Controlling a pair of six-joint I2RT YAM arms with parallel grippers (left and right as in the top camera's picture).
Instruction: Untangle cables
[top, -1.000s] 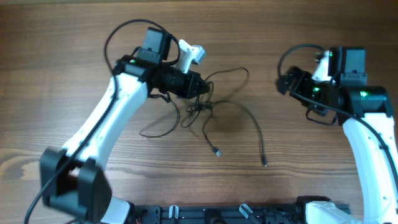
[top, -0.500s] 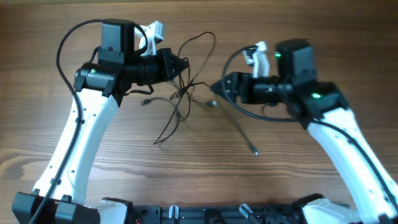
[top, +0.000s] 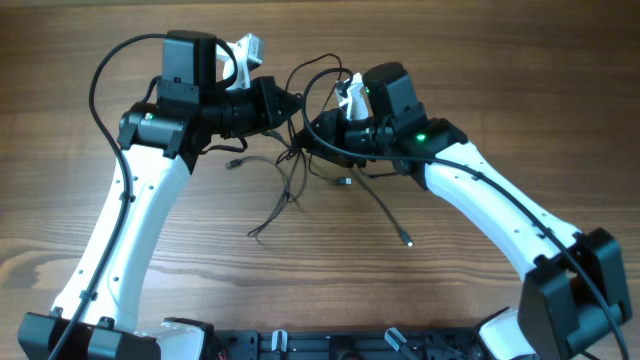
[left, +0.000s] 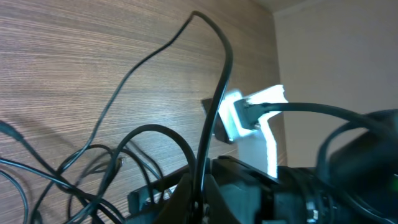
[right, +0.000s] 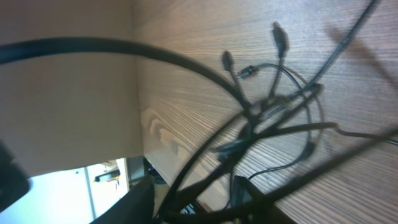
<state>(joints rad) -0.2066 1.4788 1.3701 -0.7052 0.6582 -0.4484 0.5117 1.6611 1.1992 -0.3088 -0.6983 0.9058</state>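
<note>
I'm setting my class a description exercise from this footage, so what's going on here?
A tangle of thin black cables with silvery plug ends lies on a brown wooden table. The left gripper is shut on a strand of it. The right gripper sits right at the same knot; whether it grips anything cannot be told. Nothing is untangled yet.

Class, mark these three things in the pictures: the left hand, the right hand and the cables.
left hand (top: 296, 104), overhead view, between its fingertips.
right hand (top: 313, 129), overhead view, between its fingertips.
cables (top: 407, 241), overhead view, the loose plug end of one strand.
</note>
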